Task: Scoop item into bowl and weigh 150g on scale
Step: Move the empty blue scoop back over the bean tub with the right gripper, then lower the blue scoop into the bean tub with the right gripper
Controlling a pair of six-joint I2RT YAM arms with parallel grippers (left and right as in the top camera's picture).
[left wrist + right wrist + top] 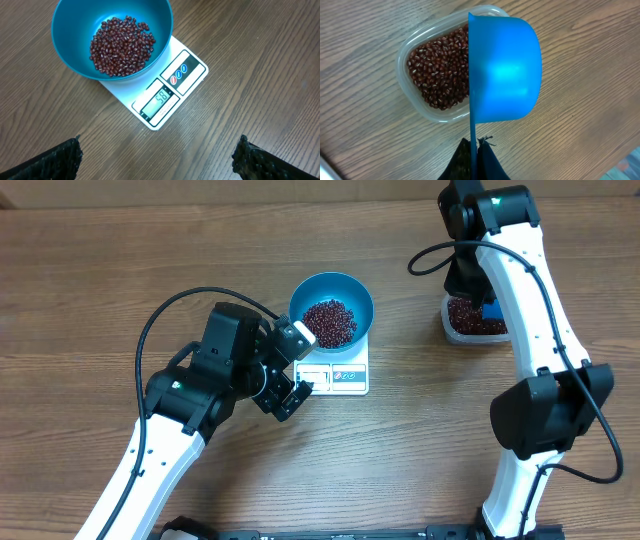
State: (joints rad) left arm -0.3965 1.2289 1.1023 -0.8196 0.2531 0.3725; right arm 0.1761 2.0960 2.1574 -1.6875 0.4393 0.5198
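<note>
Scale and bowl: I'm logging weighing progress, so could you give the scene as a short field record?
bowl: on the scale, partly filled with beans
display: appears to read 58
tub: on the table, holds more beans
scoop: above the tub, turned on edge
left gripper: jaws open, near the scale, empty
right gripper: jaws shut on the scoop handle
</note>
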